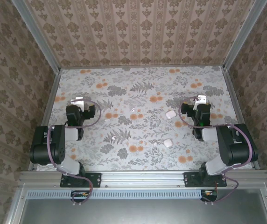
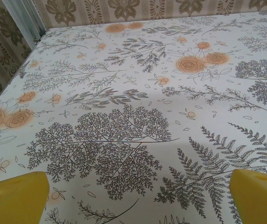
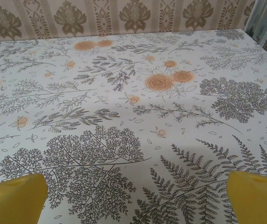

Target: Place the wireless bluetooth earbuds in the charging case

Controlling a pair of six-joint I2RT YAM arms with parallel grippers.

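The left end effector [image 1: 79,100] sits over the left side of the tabletop [image 1: 143,91] with its jaws spread wide and nothing between them. In its wrist view the yellow fingers [image 2: 14,196] stand at the two bottom corners, with bare floral cloth in the gap. The right end effector [image 1: 200,99] is over the right side, equally wide open and empty. Its own fingers [image 3: 12,198] frame the same fern-and-rose pattern. The earbuds [image 1: 108,120] lie loose on the tabletop as tiny white bits left of centre: one close to the middle, one a little to its left, and a third nearer the arm bases. All are apart from each other, and they are too small to tell which way they face. The two white cases [image 1: 171,114] lie right of centre. One is near the right arm's wrist and the other is closer to the near edge, and at this size I cannot tell whether either lid is up. The earbuds rest well apart from both cases and touch neither end effector. Patterned walls [image 1: 143,28] close the tabletop in on three sides.
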